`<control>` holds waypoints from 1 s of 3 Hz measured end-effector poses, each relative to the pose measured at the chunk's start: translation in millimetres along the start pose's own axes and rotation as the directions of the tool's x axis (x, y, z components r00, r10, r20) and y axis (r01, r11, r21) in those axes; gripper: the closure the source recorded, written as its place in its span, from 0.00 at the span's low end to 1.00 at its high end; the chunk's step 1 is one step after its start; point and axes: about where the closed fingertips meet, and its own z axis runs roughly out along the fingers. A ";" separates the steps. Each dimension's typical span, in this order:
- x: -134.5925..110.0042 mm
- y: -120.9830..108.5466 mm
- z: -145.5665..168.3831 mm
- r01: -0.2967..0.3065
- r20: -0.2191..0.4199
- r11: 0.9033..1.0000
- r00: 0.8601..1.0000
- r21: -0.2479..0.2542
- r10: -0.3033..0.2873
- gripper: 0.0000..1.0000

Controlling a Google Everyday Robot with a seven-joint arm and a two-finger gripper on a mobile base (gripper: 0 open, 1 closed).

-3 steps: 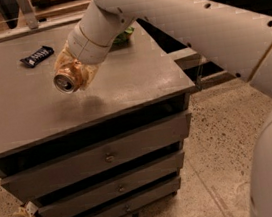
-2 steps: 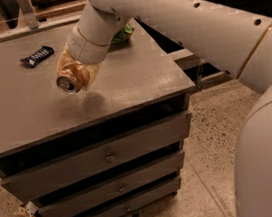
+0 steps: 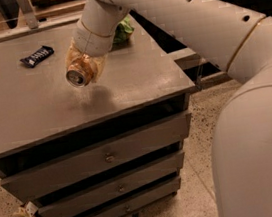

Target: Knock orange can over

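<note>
The orange can [image 3: 76,77] is golden-orange, with its silver pull-tab top facing the camera. It is tilted on its side and held just above the grey table top [image 3: 26,116], with a shadow under it. My gripper [image 3: 84,70] comes down from the upper right at the end of the white arm [image 3: 173,14]. Its pale fingers [image 3: 94,66] are closed around the can's body, over the middle of the table.
A dark snack bar wrapper [image 3: 36,56] lies at the table's back left. A green and white bag [image 3: 123,30] sits at the back, partly behind the arm. The cabinet has drawers [image 3: 107,157] below. My arm fills the right side.
The gripper has moved the can slightly to the right, still tilted and off the table. The wrapper and bag have not moved.
</note>
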 end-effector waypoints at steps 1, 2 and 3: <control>7.6 6.6 -1.3 0.021 -0.008 0.999 1.000 -0.044 -0.021 1.00; 10.7 13.9 3.2 0.043 -0.003 0.995 0.999 -0.089 -0.044 1.00; 13.6 20.3 7.6 0.052 -0.002 0.991 0.999 -0.120 -0.053 1.00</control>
